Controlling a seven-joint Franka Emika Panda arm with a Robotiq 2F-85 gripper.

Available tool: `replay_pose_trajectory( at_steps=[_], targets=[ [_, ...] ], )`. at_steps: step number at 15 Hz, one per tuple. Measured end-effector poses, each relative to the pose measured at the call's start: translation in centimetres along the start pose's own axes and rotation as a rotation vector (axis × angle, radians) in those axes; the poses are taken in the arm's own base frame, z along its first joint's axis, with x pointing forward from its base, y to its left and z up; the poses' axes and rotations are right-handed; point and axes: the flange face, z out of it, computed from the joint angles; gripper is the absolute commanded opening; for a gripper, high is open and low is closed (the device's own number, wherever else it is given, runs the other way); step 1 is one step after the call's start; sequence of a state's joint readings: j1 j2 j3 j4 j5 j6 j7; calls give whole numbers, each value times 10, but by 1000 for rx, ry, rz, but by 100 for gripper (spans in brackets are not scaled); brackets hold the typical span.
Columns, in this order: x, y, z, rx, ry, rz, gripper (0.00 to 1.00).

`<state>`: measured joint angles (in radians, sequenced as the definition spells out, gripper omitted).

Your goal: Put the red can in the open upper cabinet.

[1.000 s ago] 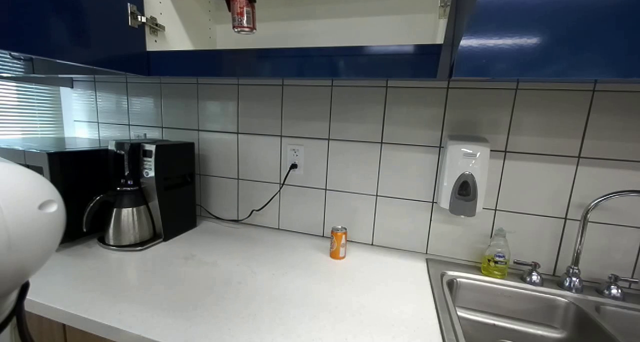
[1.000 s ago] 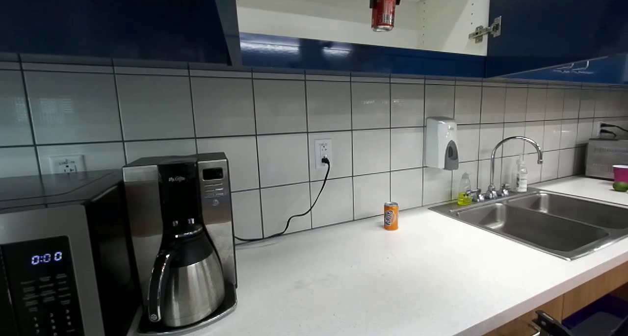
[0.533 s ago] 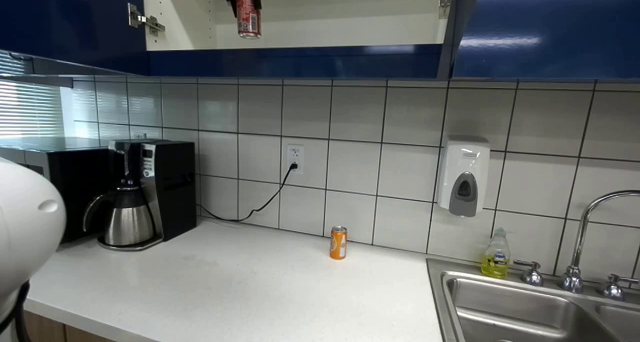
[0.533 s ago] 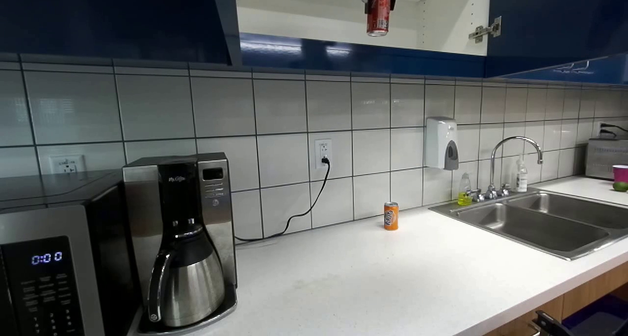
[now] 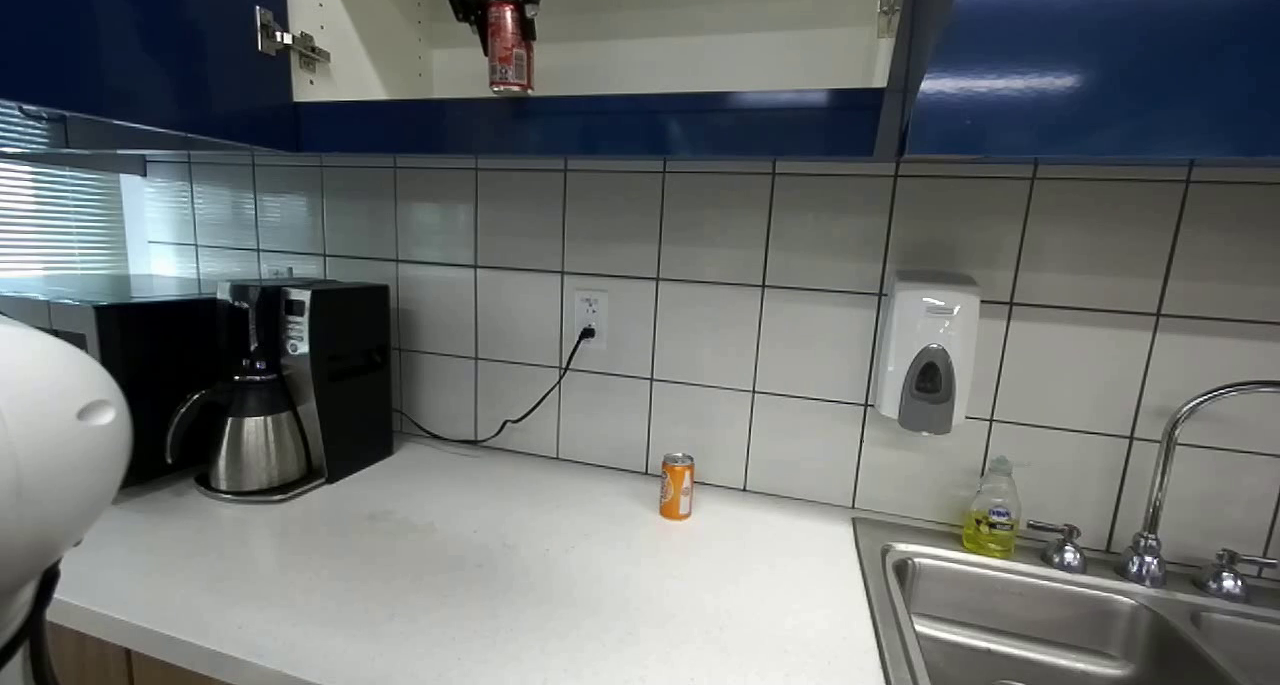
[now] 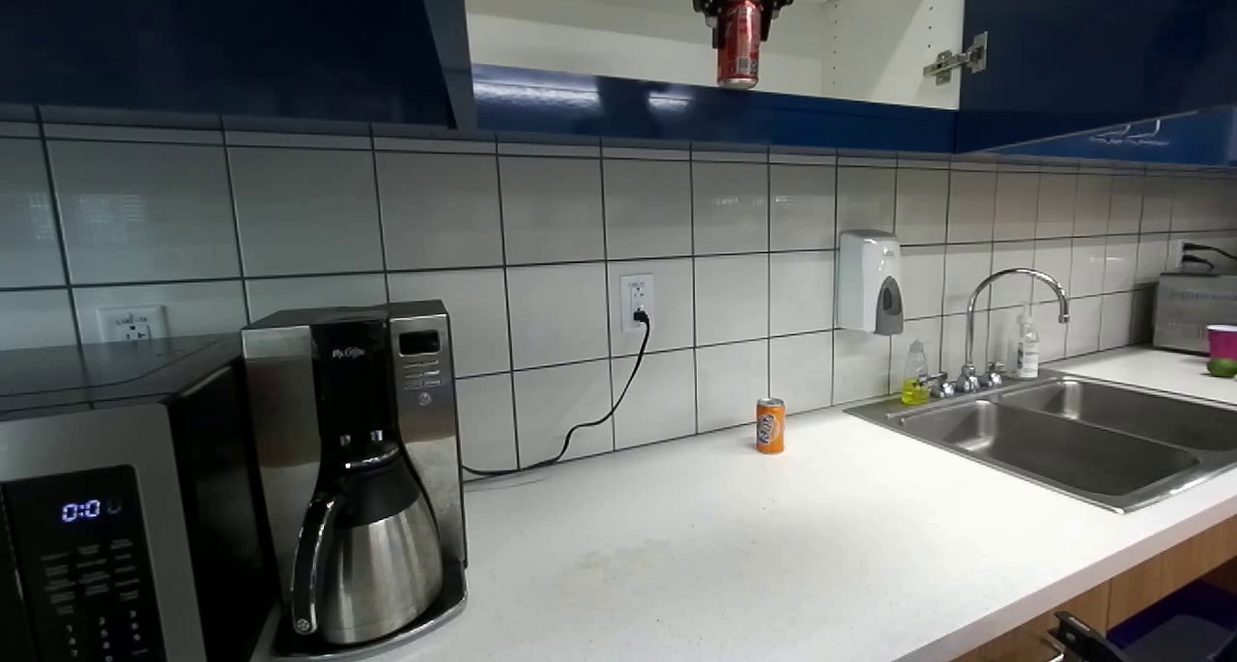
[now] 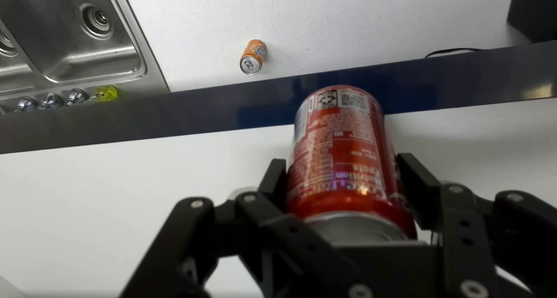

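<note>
Well below the tool (image 7: 346, 180), a white table (image 6: 754, 546). Behind the tool in both exterior views, the cabinet (image 5: 680, 55), open, blue-fronted, pale inside. Far down and right of the tool there, a steel sink (image 6: 1063, 445). Low and left of the tool, a microwave (image 6: 126, 449) and, nearer, a coffee maker (image 6: 362, 391). Below and right, higher than the sink, a dispenser (image 5: 925, 310); lower, at the sink's back edge, a bottle (image 5: 992, 525) of yellow liquid. Clasped in the tool near the silvery top, the red can (image 5: 511, 55), upright at the cabinet's opening, base close to the blue lower edge in both exterior views. Touching the cabinet's floor or clear of it: impossible to tell. Beneath the tool, rightward in those views, an orange can (image 5: 676, 485), upright on the table.
</note>
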<state>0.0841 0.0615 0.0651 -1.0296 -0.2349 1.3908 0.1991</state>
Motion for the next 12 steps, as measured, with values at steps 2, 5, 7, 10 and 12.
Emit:
replay_pose_trajectory(
  at_steps=[2,5,7,10,12],
  targets=[
    [3,0,2,0,-4,3,41],
    [7,1,3,-1,-12,8,41],
    [10,3,5,-2,-16,14,41],
    [14,5,6,-3,-26,22,41],
    [16,6,7,-3,-34,26,41]
  ],
)
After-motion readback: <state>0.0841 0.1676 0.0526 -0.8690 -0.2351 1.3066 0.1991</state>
